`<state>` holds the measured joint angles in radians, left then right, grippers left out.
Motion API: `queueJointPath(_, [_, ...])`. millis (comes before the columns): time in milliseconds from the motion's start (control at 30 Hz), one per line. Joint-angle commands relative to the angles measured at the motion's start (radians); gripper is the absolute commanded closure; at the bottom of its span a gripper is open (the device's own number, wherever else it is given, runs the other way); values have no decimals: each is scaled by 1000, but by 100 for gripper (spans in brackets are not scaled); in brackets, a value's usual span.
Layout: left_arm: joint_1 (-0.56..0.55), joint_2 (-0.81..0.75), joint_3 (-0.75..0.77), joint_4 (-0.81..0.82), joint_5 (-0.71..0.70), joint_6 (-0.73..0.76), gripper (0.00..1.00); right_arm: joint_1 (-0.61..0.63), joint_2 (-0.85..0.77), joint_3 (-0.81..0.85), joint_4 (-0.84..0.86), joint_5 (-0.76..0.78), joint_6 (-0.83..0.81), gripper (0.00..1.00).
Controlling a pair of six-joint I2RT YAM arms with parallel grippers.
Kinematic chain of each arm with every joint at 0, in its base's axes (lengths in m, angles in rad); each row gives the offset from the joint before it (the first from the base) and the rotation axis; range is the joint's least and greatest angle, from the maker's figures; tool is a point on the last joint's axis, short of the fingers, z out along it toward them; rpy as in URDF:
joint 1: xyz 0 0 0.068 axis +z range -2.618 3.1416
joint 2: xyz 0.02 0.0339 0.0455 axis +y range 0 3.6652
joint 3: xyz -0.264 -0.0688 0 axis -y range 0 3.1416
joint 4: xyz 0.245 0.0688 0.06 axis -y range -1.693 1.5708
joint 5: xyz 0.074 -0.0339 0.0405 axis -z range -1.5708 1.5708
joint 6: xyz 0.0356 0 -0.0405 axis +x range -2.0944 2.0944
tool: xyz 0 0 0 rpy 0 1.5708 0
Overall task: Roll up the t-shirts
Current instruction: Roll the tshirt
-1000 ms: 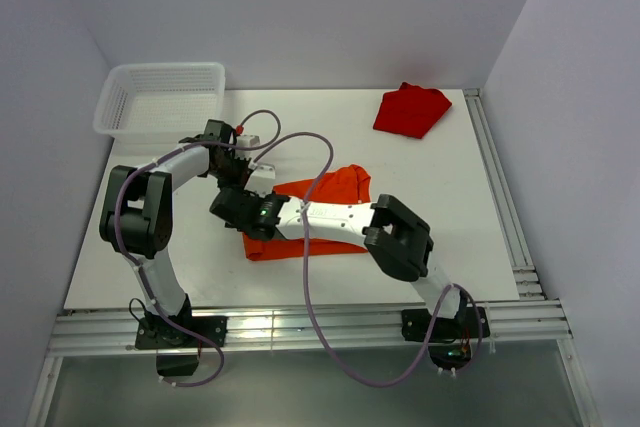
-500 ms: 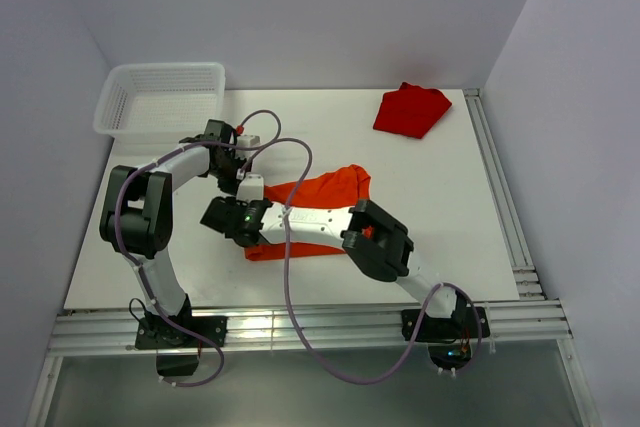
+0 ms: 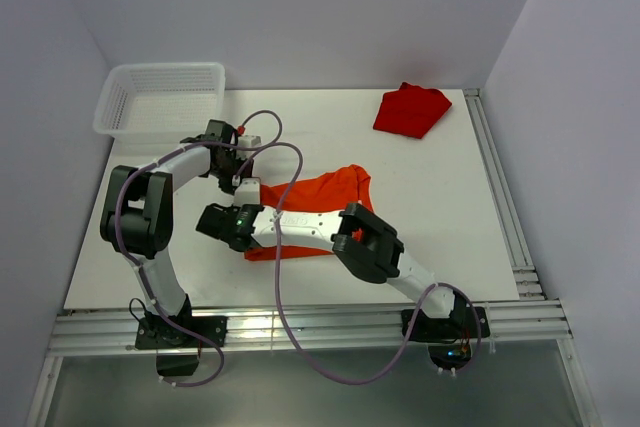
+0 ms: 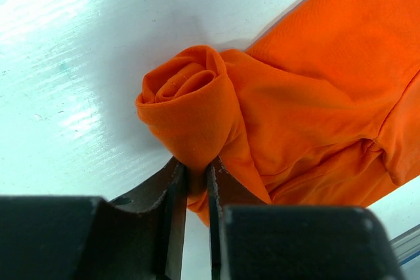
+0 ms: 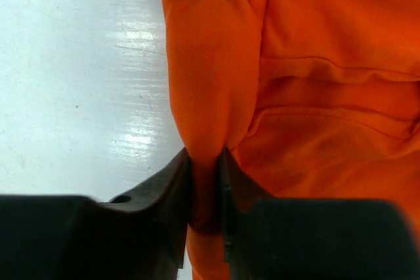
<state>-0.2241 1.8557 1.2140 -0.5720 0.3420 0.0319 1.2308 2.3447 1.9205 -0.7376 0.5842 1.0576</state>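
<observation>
On the table [image 3: 440, 197], the left gripper [image 4: 195, 175] and right gripper [image 5: 205, 162] both pinch the centred orange shirt [image 3: 325, 190] by its rolled 9 o'clock edge; the right just came down and closed on it, so rolling has barely begun.

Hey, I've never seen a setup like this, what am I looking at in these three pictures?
These are two robot arms bolted to a white table. The wide picture looks down from above; the close-ups come from a camera on each wrist. The left gripper and the right gripper are both pinched shut on the rolled edge of a bright orange cloth t-shirt. A crumpled red t-shirt lies far right, and a white mesh basket sits far left.
</observation>
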Motion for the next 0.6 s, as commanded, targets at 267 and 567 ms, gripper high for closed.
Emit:
queueJointPath(267, [20,-49,71,-48,107,42,46,-42,-232,-432,459,-231,7,94])
queueJointPath(567, [141,-44,154,-164,262,121,42,-149,-389,-889,1230,-523,151,94])
